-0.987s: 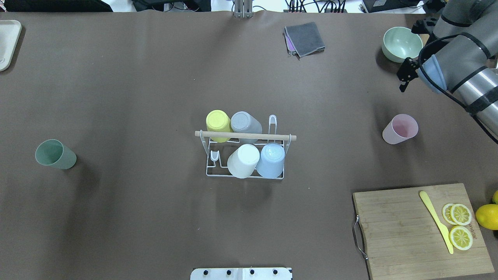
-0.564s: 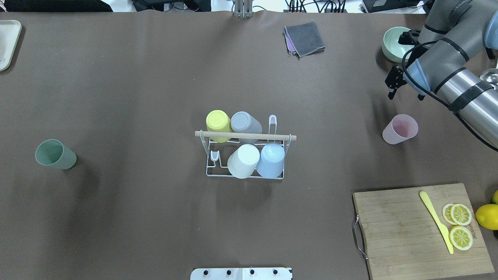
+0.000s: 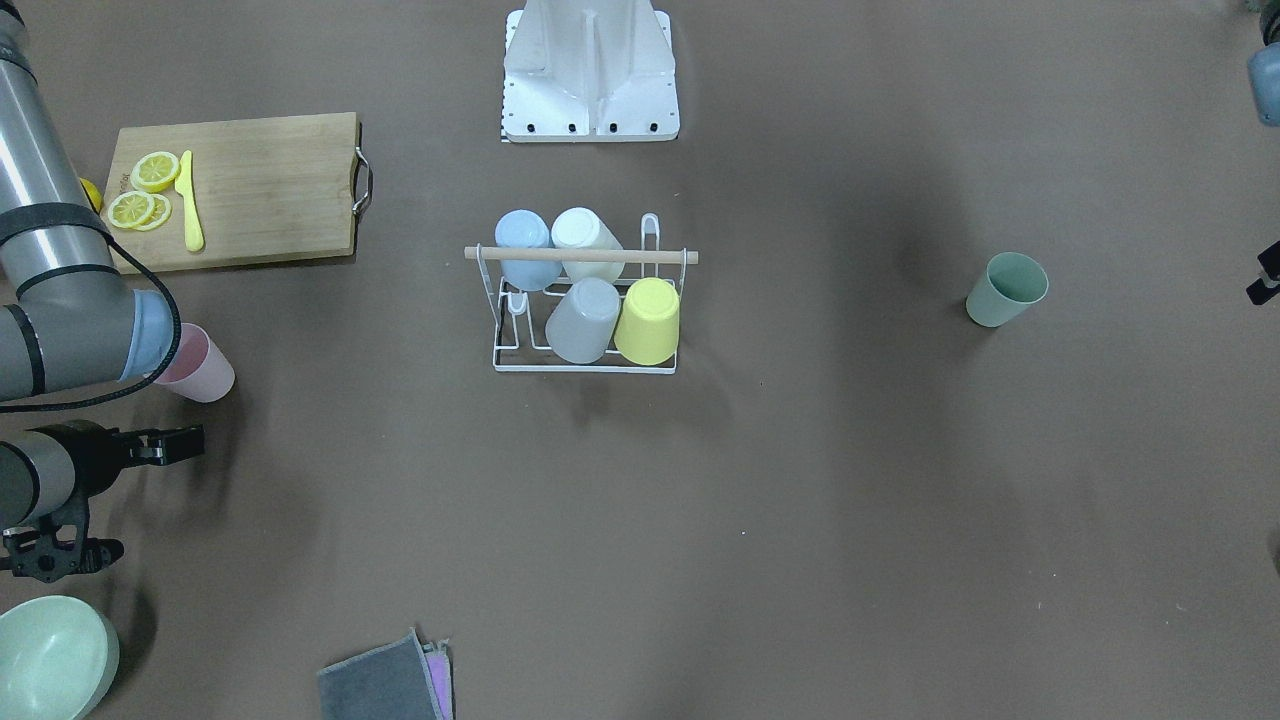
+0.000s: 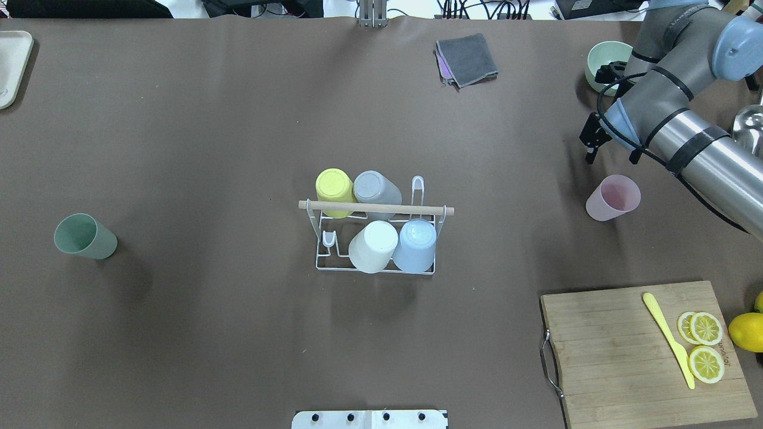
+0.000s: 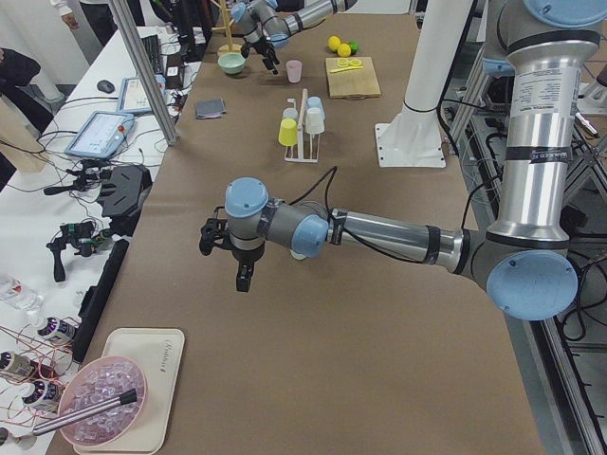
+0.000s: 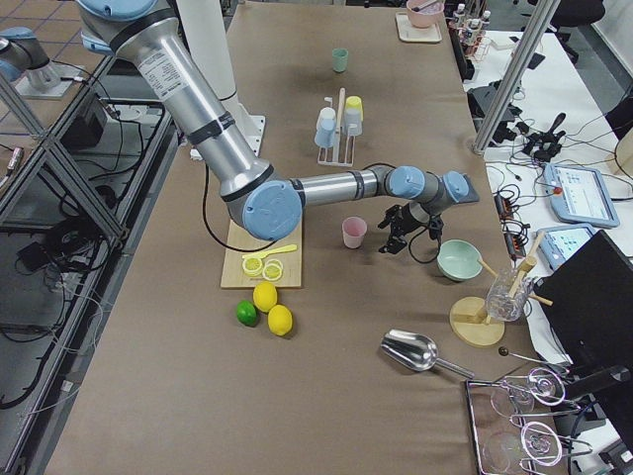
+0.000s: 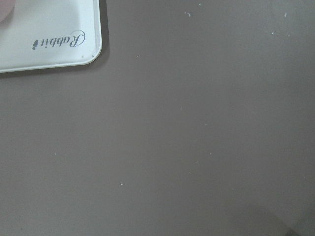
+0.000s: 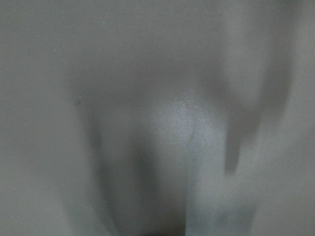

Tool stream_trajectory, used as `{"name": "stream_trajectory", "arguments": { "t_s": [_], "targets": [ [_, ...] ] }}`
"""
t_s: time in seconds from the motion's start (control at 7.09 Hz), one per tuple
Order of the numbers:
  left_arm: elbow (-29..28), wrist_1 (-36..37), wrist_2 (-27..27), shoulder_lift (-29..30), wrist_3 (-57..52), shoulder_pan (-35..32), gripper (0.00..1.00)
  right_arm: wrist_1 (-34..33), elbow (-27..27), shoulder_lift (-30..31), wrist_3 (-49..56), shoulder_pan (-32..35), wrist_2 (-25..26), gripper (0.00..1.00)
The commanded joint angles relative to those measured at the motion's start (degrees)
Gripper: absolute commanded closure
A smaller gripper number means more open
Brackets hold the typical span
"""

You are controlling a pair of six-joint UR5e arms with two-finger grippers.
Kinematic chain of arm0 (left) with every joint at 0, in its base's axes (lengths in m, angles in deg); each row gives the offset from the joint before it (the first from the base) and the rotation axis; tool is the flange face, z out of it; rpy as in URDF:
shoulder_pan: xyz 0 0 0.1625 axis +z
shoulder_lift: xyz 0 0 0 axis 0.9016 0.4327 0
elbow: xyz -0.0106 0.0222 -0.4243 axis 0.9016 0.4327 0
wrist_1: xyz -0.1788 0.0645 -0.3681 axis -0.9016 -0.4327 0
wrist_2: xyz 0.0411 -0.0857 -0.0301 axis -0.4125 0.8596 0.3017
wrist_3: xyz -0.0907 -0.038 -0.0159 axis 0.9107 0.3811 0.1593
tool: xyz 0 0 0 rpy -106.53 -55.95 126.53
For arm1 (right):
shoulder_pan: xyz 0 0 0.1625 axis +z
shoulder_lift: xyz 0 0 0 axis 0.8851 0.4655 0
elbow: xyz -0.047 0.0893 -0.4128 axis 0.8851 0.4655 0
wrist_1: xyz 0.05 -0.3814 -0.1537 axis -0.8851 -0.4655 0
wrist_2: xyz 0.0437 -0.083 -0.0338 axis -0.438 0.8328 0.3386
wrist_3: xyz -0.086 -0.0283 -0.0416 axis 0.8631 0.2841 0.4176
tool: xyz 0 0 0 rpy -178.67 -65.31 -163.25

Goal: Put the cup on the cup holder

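The rack (image 4: 328, 239) is white-coated wire with a bare pale-wood dowel (image 4: 375, 207). Its cups (image 4: 373, 245) look smooth, matt plastic. The table cover (image 4: 208, 149) is matt brown. The board (image 4: 620, 345) shows wood grain, its handle (image 3: 370, 183) shiny metal. The cloth (image 4: 468, 58) is grey fabric.

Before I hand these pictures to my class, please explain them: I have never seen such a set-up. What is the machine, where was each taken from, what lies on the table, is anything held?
It is a robot: two arms at a table, each ending in a two-finger gripper. Four pictures come from fixed cameras: above and behind the robot, facing it, and at each table end. Two come from wrist cameras; the right is blurred. The holder carries four upturned cups. A pink cup and a green cup stand loose. Also: a board with lemon slices, a bowl, a cloth, a tray. Nothing is held: the right gripper, apparently open, hangs near the pink cup; the left gripper near the tray.
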Motion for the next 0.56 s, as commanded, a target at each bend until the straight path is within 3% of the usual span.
{"name": "stream_trajectory", "arguments": {
  "t_s": [0.0, 0.42],
  "targets": [
    [0.48, 18.96, -0.29, 12.89, -0.27, 0.23, 0.03, -4.22, 0.62, -1.05, 2.99, -0.35, 0.04, 0.0],
    [-3.53, 29.7, -3.54, 23.4, -0.27, 0.23, 0.02, -9.59, 1.14, -1.41, 7.22, -1.31, -1.53, 0.01]
  ]
}}
